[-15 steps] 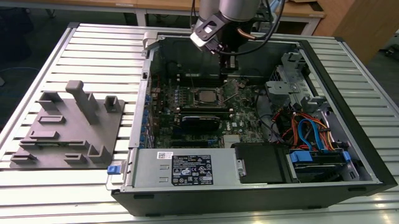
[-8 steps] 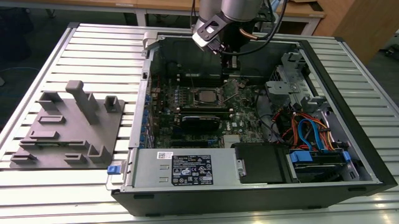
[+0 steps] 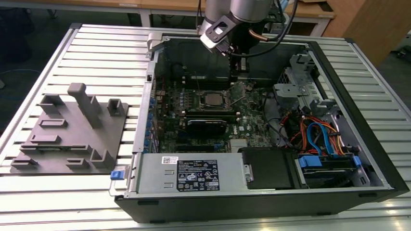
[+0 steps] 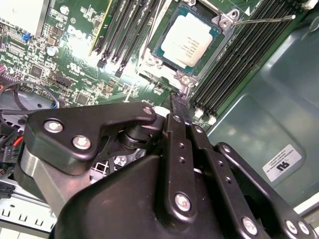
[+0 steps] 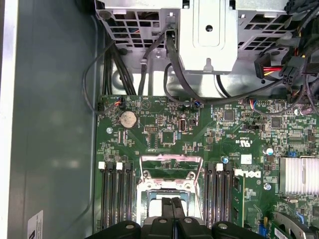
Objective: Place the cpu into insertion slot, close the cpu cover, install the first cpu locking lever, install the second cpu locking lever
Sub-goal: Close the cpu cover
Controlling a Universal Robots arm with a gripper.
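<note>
The second wrist view shows the cpu [image 4: 188,42] seated in the insertion slot [image 4: 223,22]. The first wrist view shows the cpu cover [image 5: 172,167] tilted up at that slot, with the gripper [image 5: 172,210] and its fingers [image 5: 167,215] clenched together just beside it. The slot's green board [image 3: 250,122] lies inside the computer case [image 3: 378,144] on the table [image 3: 96,53].

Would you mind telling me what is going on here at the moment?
A robot arm is working inside an open computer case. The cpu already sits in the insertion slot. The gripper, jaws together, hovers at the slot's edge beside the cpu cover, which looks raised open. A locking lever sticks out unlatched.
</note>
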